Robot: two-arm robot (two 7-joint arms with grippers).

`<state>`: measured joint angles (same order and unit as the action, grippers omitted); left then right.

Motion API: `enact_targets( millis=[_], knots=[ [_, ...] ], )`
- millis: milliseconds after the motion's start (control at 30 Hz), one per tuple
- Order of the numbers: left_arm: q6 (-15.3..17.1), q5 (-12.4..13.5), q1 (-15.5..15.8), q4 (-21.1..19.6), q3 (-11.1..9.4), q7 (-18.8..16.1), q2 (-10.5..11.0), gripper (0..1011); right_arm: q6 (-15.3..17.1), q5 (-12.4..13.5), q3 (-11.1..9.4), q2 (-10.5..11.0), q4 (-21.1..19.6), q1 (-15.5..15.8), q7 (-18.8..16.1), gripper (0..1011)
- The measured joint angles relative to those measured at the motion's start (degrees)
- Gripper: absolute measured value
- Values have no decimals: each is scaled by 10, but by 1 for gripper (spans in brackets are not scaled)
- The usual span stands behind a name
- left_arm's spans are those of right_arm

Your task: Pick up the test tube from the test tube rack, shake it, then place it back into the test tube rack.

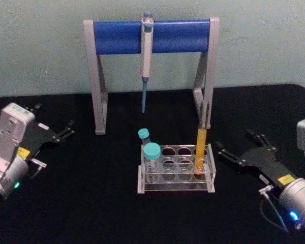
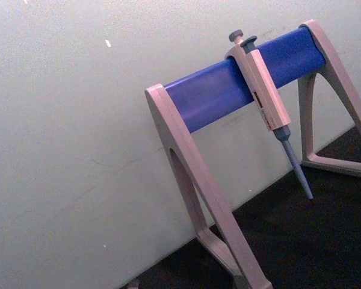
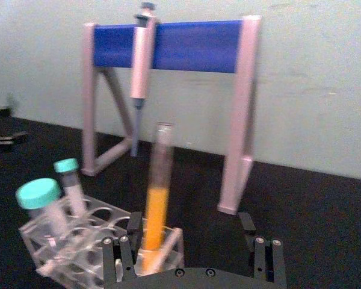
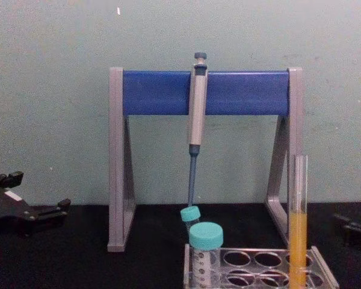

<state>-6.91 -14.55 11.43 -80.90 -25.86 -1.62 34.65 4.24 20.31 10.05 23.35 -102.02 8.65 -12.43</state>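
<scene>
A test tube (image 1: 201, 152) with orange-yellow liquid in its lower half stands upright in the right-hand end of a clear test tube rack (image 1: 176, 182) at the middle of a black desk (image 1: 91, 203). The tube's open top rises well above the rack. Two shorter teal-capped tubes (image 1: 151, 158) sit at the rack's left end, one behind the other, both leaning slightly.

The right tool (image 1: 233, 152) moves low over the desk to the right of the rack, near it but apart, its dark fingers (image 1: 226, 149) spread wide and pointing toward the tube. From the right wrist view, the tube stands ahead of the tool, between the lines of its two open fingers (image 3: 119, 256), untouched.

The left tool (image 1: 65, 133) is parked at the desk's left edge, well apart from the rack, its fingers wide open and holding nothing.

Behind the rack stands a grey stand with a blue crossbar (image 1: 151, 36), a pipette (image 1: 146, 58) hanging from the bar with its tip pointing down. A pale green wall (image 1: 40, 51) closes the scene.
</scene>
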Motion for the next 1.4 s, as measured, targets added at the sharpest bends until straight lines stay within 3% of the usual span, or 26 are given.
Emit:
enact_targets(
  millis=[33,300,467,1400],
  knots=[
    [0,0,0,0,0,0,0,1001,3,-11,-12,-7,-1,5,16,1000],
    [0,0,0,0,0,0,0,1001,27,-39,-10,-27,45,-21,38,1000],
    [0,0,0,0,0,0,0,1001,19,-46,-13,-38,60,-28,37,1000],
    [0,0,0,0,0,0,0,1001,19,-44,-11,-34,56,-27,35,1000]
  ],
)
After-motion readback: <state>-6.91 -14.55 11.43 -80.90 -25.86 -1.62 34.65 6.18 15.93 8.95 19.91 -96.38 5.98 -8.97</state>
